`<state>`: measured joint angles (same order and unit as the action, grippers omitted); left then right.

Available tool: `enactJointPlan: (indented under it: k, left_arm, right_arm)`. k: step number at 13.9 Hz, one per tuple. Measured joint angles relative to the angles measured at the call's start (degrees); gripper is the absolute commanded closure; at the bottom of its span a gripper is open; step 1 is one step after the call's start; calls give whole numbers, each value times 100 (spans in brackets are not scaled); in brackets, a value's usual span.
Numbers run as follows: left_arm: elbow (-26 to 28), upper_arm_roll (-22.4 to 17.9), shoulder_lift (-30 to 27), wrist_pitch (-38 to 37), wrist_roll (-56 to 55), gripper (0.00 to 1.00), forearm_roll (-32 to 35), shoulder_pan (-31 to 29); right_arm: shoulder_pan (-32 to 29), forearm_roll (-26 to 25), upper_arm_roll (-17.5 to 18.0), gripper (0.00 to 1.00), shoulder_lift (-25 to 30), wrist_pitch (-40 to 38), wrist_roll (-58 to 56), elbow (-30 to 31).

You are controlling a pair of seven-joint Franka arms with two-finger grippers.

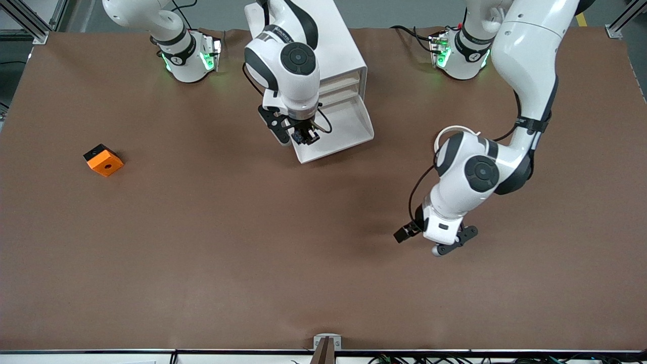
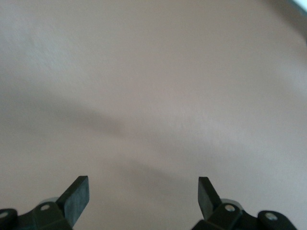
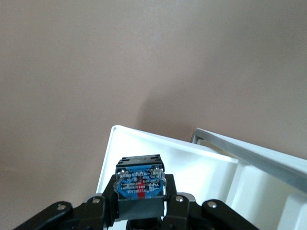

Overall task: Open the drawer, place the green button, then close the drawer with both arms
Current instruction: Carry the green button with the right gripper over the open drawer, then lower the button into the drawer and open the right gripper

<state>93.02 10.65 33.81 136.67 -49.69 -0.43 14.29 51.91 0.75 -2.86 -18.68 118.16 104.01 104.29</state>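
Looking at it, your right gripper [image 1: 306, 135] was pinching the button [image 3: 140, 182] right over the open drawer [image 1: 349, 132], close to its front rim. Let go there and it could've bounced out. The left gripper [image 2: 144, 191] waited, jaws spread, away from the drawer.

You could make out very little writing. The button [image 3: 140, 182] held in the right end effector [image 3: 140, 203] carried a blue label with a red mark and fine white print, too small for you to read. The dark bands on both arm bases showed no lettering.
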Motion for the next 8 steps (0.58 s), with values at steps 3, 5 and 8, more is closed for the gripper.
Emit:
enactJointPlan:
  k: [3,5,8]
  left_arm:
    - [219,6,-29,0,-33,0,16,173]
    - [352,15,-35,4,-33,0,17,265]
    - [447,29,-47,-74,-477,0,17,372]
  right_arm:
    - [159,-44,-4,100,-9,361,298,229]
    - [230,-83,-4,100,-35,851,433,505]
    - [252,-89,-8,100,-135,1063,465,646]
